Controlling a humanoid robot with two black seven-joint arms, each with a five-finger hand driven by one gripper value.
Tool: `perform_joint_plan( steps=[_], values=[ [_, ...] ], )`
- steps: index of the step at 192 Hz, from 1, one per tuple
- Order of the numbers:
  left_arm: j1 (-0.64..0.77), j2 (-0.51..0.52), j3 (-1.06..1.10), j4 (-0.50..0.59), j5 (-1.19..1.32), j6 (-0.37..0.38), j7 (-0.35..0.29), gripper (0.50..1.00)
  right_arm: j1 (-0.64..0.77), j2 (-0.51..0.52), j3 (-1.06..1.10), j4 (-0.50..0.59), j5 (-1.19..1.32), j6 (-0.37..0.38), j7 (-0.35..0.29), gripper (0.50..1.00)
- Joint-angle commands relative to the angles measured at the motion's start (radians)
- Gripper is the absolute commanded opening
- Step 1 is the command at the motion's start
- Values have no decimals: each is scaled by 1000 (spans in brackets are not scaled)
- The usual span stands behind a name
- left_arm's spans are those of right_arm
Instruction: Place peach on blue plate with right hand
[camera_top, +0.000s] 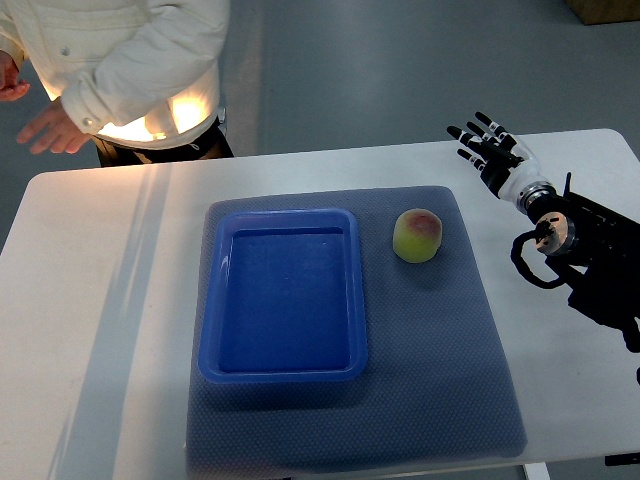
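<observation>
Right hand (487, 143) of mine hangs with fingers spread and holding nothing, over the far right part of the surface (90, 260), well apart from the peach (417, 236). It sits on the grey mat (430, 360), just beside the plate (284, 296), whose blue basin is bare. I judge the peach light, round and softish, with skin that bruises under a hard squeeze and a shape that may roll if nudged; I would wrap my fingers around its middle from above, gently. My left arm is out of view. A person (130, 70) stands at the far edge, cut off by the frame, and glare hides part of the jacket.
</observation>
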Motion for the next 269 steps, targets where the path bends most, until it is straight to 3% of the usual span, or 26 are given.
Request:
perform_joint_plan(
  steps=[1,269],
  values=[
    [1,0,-1,0,0,-1,0,1000,0,-2,-1,0,0,0,0,932],
    [1,0,-1,2,0,0,0,1000,13,-4,-13,-8,-31,-15,12,930]
  ],
)
